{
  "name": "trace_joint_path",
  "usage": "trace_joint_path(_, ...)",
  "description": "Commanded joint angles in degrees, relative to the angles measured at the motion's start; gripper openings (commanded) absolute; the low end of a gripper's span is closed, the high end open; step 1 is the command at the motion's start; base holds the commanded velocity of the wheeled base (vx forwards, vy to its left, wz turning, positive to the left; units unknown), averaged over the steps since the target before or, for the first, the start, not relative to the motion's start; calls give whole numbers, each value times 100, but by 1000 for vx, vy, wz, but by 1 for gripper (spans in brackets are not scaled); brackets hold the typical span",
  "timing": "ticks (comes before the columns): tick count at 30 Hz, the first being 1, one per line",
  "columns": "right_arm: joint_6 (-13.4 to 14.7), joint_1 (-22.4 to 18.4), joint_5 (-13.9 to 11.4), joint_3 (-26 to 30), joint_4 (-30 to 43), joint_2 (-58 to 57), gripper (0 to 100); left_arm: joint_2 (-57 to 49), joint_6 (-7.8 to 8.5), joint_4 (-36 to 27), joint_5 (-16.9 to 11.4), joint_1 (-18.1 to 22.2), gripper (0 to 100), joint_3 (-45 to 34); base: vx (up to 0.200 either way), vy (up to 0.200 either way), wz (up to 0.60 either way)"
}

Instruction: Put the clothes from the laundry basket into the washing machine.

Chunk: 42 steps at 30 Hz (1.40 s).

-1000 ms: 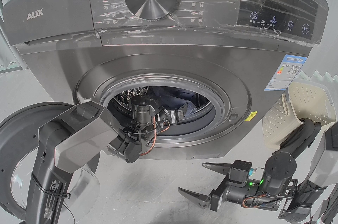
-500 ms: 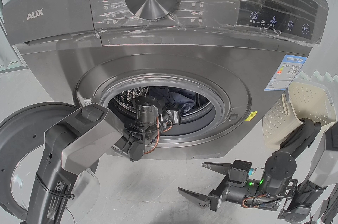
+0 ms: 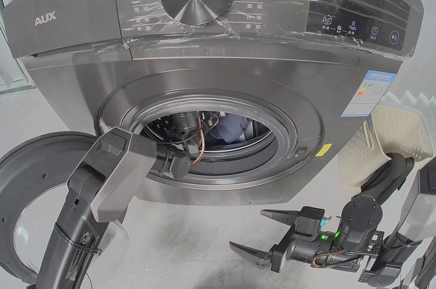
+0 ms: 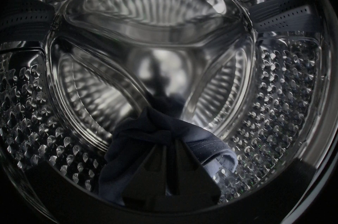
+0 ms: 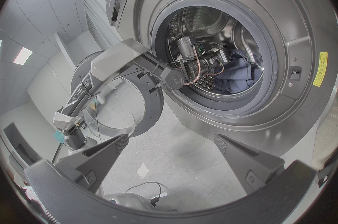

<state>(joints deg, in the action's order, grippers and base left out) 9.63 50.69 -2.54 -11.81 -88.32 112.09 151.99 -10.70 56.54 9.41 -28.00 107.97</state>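
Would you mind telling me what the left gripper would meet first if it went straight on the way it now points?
The left gripper, shut on the navy garment, points deeper into the drum. Past that cloth, it would probably meet the rear wall first, though depth is unclear.

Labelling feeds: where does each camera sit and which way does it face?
Head view: on the head, facing down at the washing machine; left arm, open right gripper.
Left wrist view: inside the drum, facing its back; left gripper shut on blue garment.
Right wrist view: low outside, facing the drum; its fingers.
All share the garment.
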Motion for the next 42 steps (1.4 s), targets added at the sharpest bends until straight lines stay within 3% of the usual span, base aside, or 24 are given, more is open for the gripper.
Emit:
trace_joint_path(1, 4, 2, -1, 4, -1, 6, 100, 489, -20, -91, 201, 93, 0, 611, 0, 0, 0)
trace_joint_path(5, 4, 2, -1, 4, -1, 6, 100, 454, -46, -91, 201, 84, 0, 558, 0, 0, 0)
trace_joint_path(6, 4, 2, -1, 4, -1, 6, 100, 428, -90, -99, 201, 67, 100, 541, 0, 0, 0)
trace_joint_path(9, 4, 2, -1, 4, -1, -3, 100, 182, -336, -108, 210, 14, 100, 172, 0, 0, 0)
trace_joint_path(12, 4, -6, -1, 12, -1, -21, 100, -390, -441, -91, 184, -100, 100, -839, 0, 0, 0)
trace_joint_path(16, -5, -33, -1, 21, -1, -56, 100, -1163, -406, 68, 87, -320, 100, -2289, 0, 0, 0)
trace_joint_path(22, -5, -121, -19, 153, -1, -144, 100, -2473, -424, 305, -300, -742, 100, -4689, 0, 0, 0)
trace_joint_path(24, -5, -138, -19, 171, -1, -179, 100, -2578, -397, 410, -300, -821, 100, -4970, 0, 0, 0)
trace_joint_path(26, -5, -217, -19, 197, 8, -337, 100, -2824, -380, 1166, -291, -1181, 100, -5831, 0, 0, 0)
trace_joint_path(32, -5, -499, -28, 522, 8, -724, 100, -3325, -353, 2124, -291, -1700, 100, -7115, 0, 0, 0)
trace_joint_path(39, 4, -736, -28, 988, 8, -1199, 100, -4002, -389, 2652, -300, -2095, 100, -8125, 0, 0, 0)
trace_joint_path(42, 39, -789, 25, 1181, 43, -1471, 100, -4406, -389, 3038, -168, -2429, 100, -8811, 0, 0, 0)
